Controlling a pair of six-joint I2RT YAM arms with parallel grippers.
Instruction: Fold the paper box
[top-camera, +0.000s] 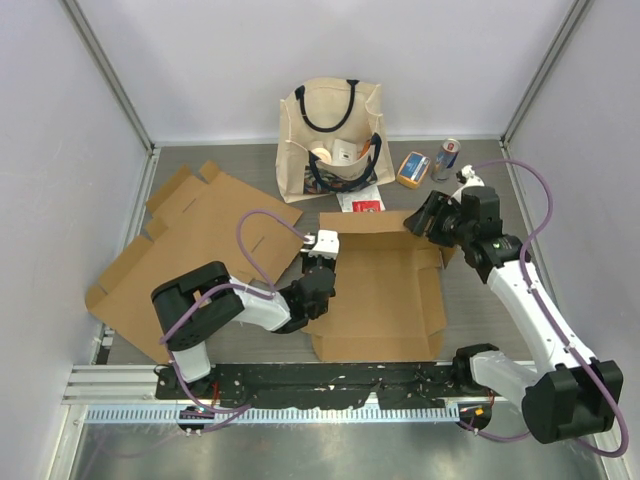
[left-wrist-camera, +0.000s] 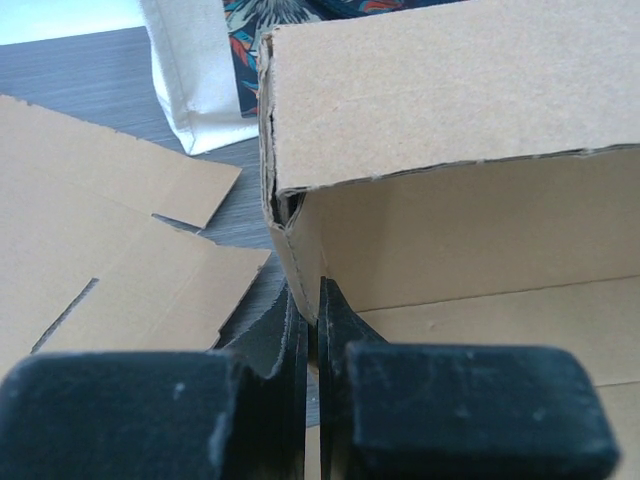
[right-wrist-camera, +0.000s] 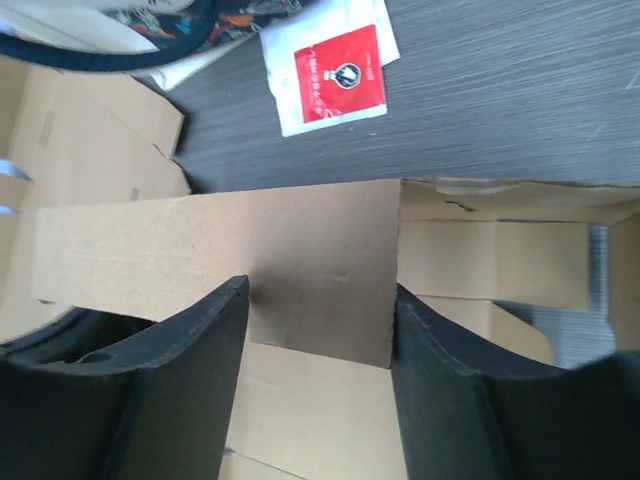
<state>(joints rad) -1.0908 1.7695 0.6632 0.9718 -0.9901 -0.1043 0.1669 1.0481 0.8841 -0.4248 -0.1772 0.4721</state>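
the paper box (top-camera: 385, 290) sits in the middle of the table (top-camera: 260, 160), just in front of both arms. its base is flat, its back wall is raised and its front flaps lie open. it is thin corrugated card, so it is probably light and stiff across each panel but willing to bend along the scored creases. a hard push off a crease could buckle or tear it. it would likely slide on the table unless something pins it. the sensible places to take hold are the free edges of walls and flaps, close to a crease.

the left gripper (left-wrist-camera: 312, 300) is at the box's back left corner. its jaws are pressed almost together, and the thin edge of the side wall appears to run down between the tips, so it seems to pinch that wall.

the right gripper (right-wrist-camera: 320, 300) is at the back right corner with its jaws well apart. its fingers (right-wrist-camera: 200, 360) straddle the flap folded over the back wall and grip nothing.

a flat cardboard sheet (top-camera: 190, 240) lies to the left, overlapping nothing of the box that can be made out. a tote bag (top-camera: 335, 130), a red-and-white packet (right-wrist-camera: 335, 75) and a can (top-camera: 447, 157) stand behind.
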